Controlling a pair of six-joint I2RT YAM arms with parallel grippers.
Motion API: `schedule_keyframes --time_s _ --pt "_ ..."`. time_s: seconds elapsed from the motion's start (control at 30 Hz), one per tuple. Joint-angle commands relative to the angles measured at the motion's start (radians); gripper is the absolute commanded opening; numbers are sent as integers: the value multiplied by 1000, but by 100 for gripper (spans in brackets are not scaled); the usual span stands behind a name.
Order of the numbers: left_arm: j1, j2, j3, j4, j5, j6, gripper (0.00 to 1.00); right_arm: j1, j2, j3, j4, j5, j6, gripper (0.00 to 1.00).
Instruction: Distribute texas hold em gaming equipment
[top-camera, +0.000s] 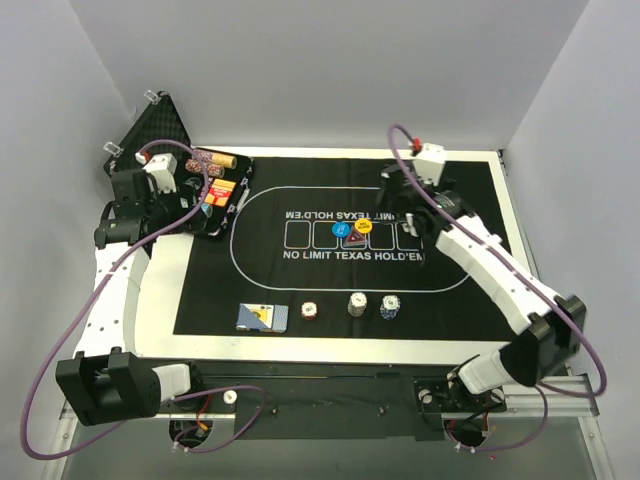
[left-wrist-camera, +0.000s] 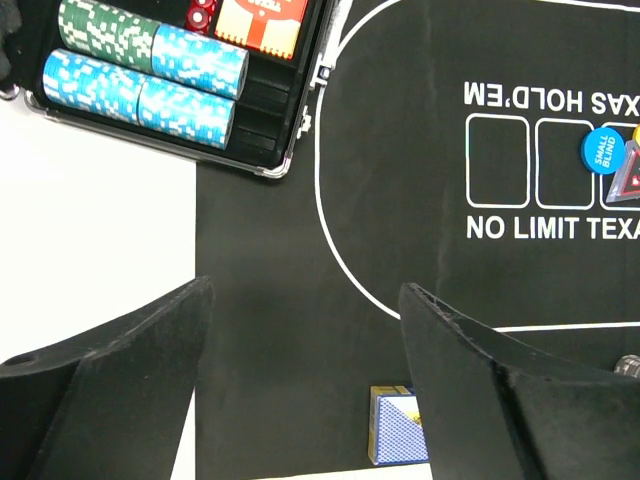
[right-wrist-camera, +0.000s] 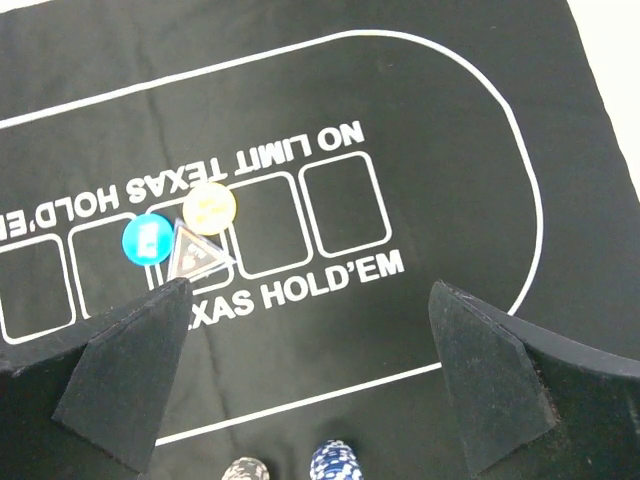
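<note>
A blue disc button (top-camera: 340, 229), a yellow disc button (top-camera: 363, 226) and a red triangular marker (top-camera: 356, 239) lie together in the mat's middle boxes. They also show in the right wrist view: blue (right-wrist-camera: 148, 239), yellow (right-wrist-camera: 209, 209), triangle (right-wrist-camera: 195, 253). Three short chip stacks (top-camera: 311, 311) (top-camera: 357, 304) (top-camera: 390, 307) stand near the mat's front line. A blue-backed card deck (top-camera: 262, 317) lies left of them and shows in the left wrist view (left-wrist-camera: 395, 425). My left gripper (left-wrist-camera: 305, 380) is open and empty above the mat's left end, beside the case. My right gripper (right-wrist-camera: 310, 390) is open and empty above the mat, right of the buttons.
The black case (top-camera: 170, 130) stands open at the back left. It holds rows of green (left-wrist-camera: 105, 30) and light blue chips (left-wrist-camera: 150, 85), red dice (left-wrist-camera: 200, 15) and an orange box (left-wrist-camera: 262, 22). The black felt mat (top-camera: 470, 210) covers most of the white table (top-camera: 155, 300).
</note>
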Motion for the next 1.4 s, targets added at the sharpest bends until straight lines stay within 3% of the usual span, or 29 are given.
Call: schedule_keyframes --time_s 0.0,0.2,0.33,0.53,0.97,1.37 --pt "6 -3 32 -3 -10 1 88 73 129 125 -77 53 -33 100" --pt "-1 66 95 -38 105 29 91 113 325 286 -57 30 -39 100" --pt "-9 142 159 -66 119 30 92 121 513 398 -48 -58 -39 100" --pt "-11 200 219 -75 134 32 93 133 675 496 -12 -124 -46 100" --pt "6 287 301 -130 174 7 94 115 883 613 40 -336 -33 88" --pt "17 269 293 -145 176 21 94 93 923 599 66 -350 -21 88"
